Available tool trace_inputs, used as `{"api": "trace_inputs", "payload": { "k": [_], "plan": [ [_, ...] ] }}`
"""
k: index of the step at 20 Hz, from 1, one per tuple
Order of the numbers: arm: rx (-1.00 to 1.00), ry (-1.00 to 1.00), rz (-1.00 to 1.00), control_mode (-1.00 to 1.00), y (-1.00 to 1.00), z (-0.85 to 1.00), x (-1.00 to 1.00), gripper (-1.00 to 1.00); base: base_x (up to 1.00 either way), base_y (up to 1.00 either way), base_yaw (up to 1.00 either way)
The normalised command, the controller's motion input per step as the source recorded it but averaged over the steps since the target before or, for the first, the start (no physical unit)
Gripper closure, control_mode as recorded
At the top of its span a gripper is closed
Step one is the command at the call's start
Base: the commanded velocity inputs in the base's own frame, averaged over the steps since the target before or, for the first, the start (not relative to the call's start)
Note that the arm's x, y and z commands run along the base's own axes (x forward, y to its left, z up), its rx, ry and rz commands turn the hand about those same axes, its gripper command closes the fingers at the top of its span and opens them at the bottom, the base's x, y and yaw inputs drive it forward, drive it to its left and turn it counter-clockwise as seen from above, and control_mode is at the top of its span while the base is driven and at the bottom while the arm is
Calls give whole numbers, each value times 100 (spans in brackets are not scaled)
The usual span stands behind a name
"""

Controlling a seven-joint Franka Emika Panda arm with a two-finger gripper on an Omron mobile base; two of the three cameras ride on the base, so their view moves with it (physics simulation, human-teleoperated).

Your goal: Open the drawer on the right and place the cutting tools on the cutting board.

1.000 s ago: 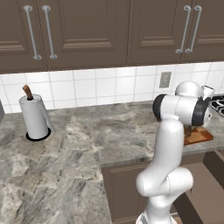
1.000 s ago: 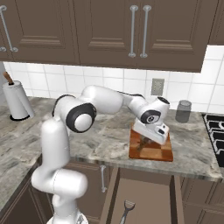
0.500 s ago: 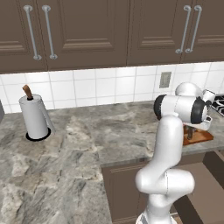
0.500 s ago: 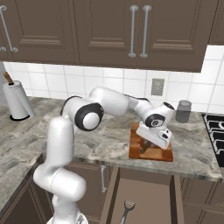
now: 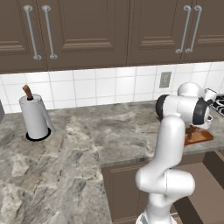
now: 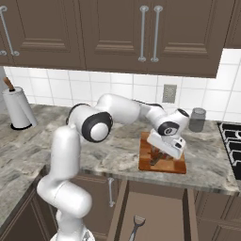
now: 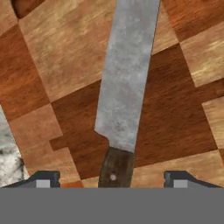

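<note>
- gripper sits low over the cutting board, fingers spread wide, one tip either side of the knife; neither tip touches it, so nothing is pinched.
- Hand view: knife lies flat on the checkered wood, dark handle end between the tips, grey blade running straight away from the hand, tilted slightly. Long axis runs across the line between the two fingertips.
- Right base view: the hand covers the board's middle; board lies on the counter by its front edge, just above the open drawer.
- One more slim utensil lies on the drawer floor near its front-left corner, below and in front of the board, well apart from the gripper.
- My read: knife counts as placed. The next move turns on that drawer piece: straight lift to clear the blade, then down and toward the base.
- Utensil's long axis looks roughly front-to-back; too small to tell its type.
- Risk: dragging the knife if the hand moves sideways before rising.
</note>
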Motion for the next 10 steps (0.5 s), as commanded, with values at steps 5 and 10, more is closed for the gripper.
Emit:
{"api": "trace_inputs", "payload": {
  "k": [5, 10],
  "plan": [
    [0, -5, 0, -100, 44, 88, -67, -100, 0, 0, 0],
    [-1, 0, 0, -100, 58, 72, -95, -100, 0, 0, 0]
  ]
}}
